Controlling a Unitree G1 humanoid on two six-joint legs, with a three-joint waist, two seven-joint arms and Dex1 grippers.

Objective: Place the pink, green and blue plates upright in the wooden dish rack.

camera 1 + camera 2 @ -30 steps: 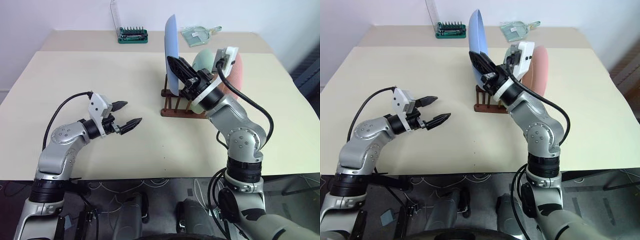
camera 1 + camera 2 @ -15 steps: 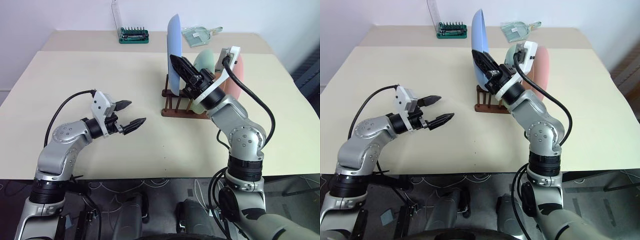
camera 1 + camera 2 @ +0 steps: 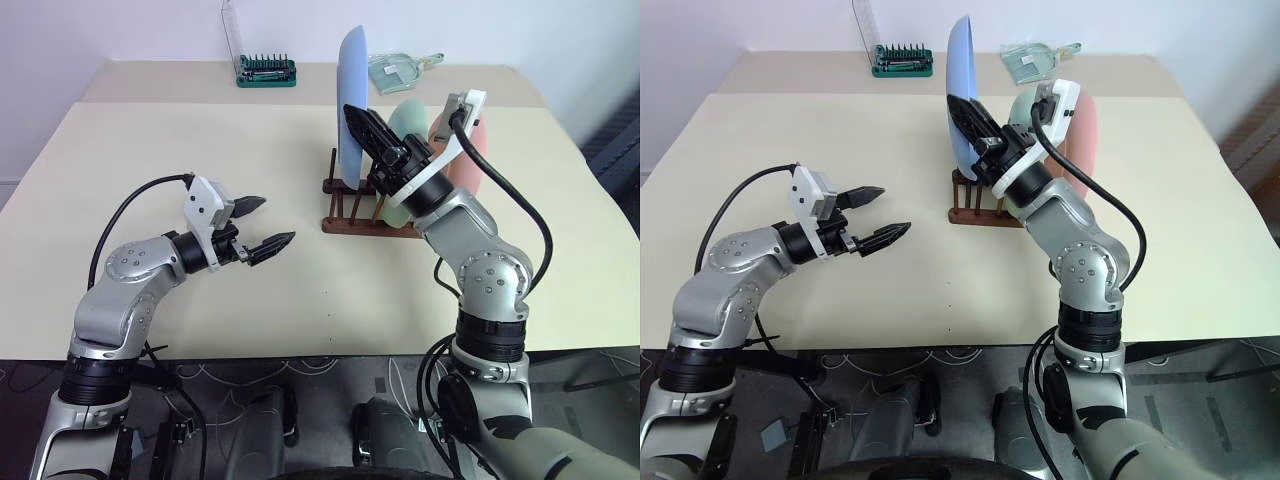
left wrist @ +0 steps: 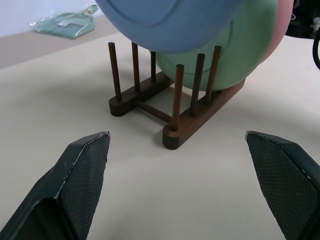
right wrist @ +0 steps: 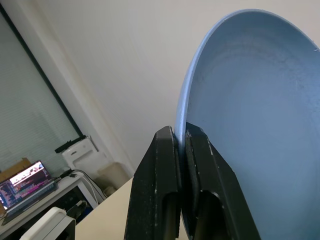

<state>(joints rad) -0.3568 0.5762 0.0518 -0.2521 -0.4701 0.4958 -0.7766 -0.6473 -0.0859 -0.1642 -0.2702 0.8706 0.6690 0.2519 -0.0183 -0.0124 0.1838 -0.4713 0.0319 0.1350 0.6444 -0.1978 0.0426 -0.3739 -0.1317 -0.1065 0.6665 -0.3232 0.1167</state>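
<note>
Done: green plate (image 4: pixel 235 55) and pink plate (image 3: pixel 468 160) stood upright in the wooden dish rack (image 4: pixel 170 102) mid-counter (image 3: pixel 200 140).
Left: blue plate (image 3: pixel 352 100), above the rack's left-end slots, apparently not yet seated.
Right hand (image 5: pixel 181 165): pinched on its rim.
Left hand (image 3: pixel 262 222): wide, empty.

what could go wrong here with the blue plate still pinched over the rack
1. The right gripper is shut on the rim of the round blue plate, which stands above the dark wooden peg rack; released before it seats between pegs, it may tip over.
2. The round green plate stands close to its right; a tilting blue plate could knock it.
</note>
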